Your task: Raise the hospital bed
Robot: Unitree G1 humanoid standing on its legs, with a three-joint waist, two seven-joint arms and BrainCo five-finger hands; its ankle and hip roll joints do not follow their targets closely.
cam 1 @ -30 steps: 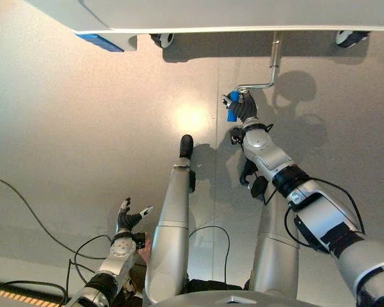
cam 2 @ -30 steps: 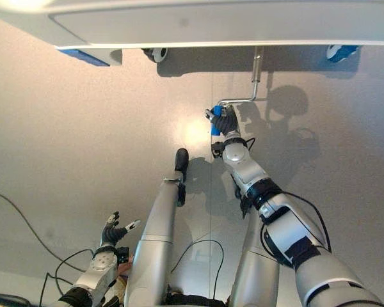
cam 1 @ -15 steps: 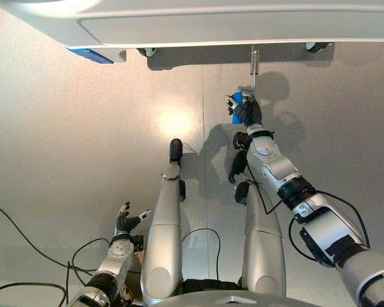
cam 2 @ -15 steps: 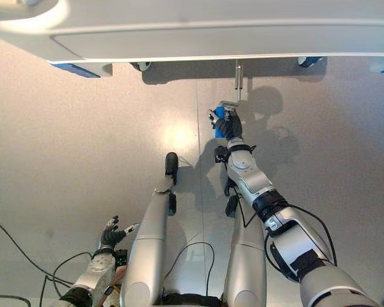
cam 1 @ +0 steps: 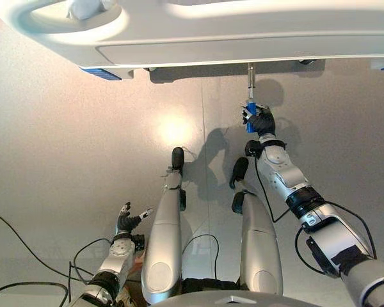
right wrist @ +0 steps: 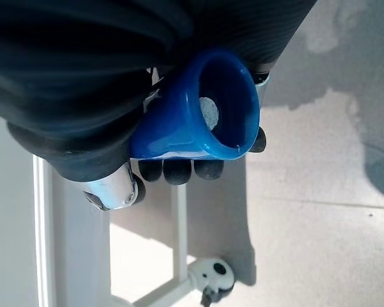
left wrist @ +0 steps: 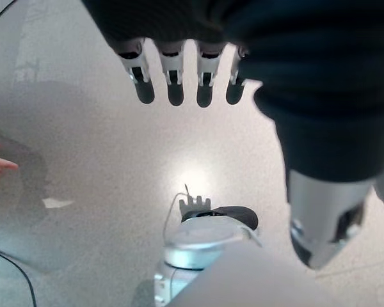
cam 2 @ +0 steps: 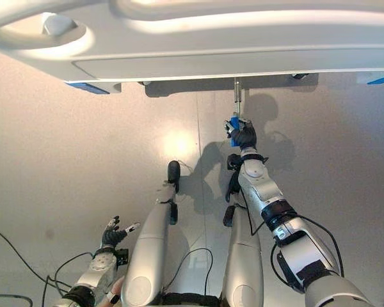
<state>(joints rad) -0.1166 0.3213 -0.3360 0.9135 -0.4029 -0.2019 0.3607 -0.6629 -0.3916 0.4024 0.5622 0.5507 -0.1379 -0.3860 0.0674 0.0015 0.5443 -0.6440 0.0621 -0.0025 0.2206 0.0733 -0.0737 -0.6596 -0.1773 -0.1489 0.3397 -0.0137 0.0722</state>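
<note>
Overhead, the right hand (cam 1: 261, 120) is clenched around the blue crank handle (right wrist: 198, 109) under the hospital bed (cam 1: 243, 38) foot edge. Left hand (cam 1: 127, 220) hangs relaxed, fingers straight. Risk: the smooth handle could slip from the fingers mid-turn, stalling the lift.

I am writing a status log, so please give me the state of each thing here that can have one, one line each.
Right hand: shut on the blue crank handle.
Crank handle: gripped, below the bed's edge.
Crank shaft: sticks out from under the bed.
Left hand: open, idle, beside the left leg.
Bed: standing on the floor; height cannot be told.
</note>
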